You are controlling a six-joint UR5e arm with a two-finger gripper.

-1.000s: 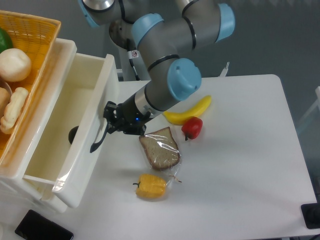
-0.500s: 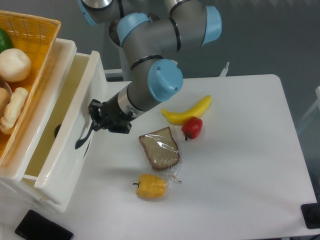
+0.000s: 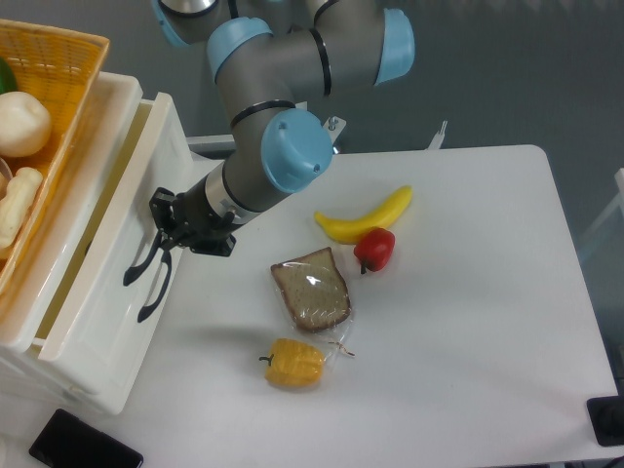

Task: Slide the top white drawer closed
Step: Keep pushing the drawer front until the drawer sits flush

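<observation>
The top white drawer (image 3: 117, 244) stands at the left, slid nearly into its cabinet, with only a narrow gap of its inside showing. Its black curved handle (image 3: 148, 285) sits on the front panel, with the lower drawer's black handle beside it. My gripper (image 3: 164, 232) presses against the front panel at the upper end of the handle. Its dark fingers merge with the handle, so I cannot see how they stand. The arm reaches in from the top centre.
An orange wicker basket (image 3: 73, 58) with food sits on top of the cabinet. On the white table (image 3: 468, 341) lie a banana (image 3: 366, 216), a red pepper (image 3: 374, 250), bagged bread (image 3: 311, 289) and a yellow pepper (image 3: 293, 363). A black phone (image 3: 83, 448) lies at the bottom left.
The gripper has moved left against the drawer front, and the drawer has slid from wide open to almost shut. The items on the table have not moved.
</observation>
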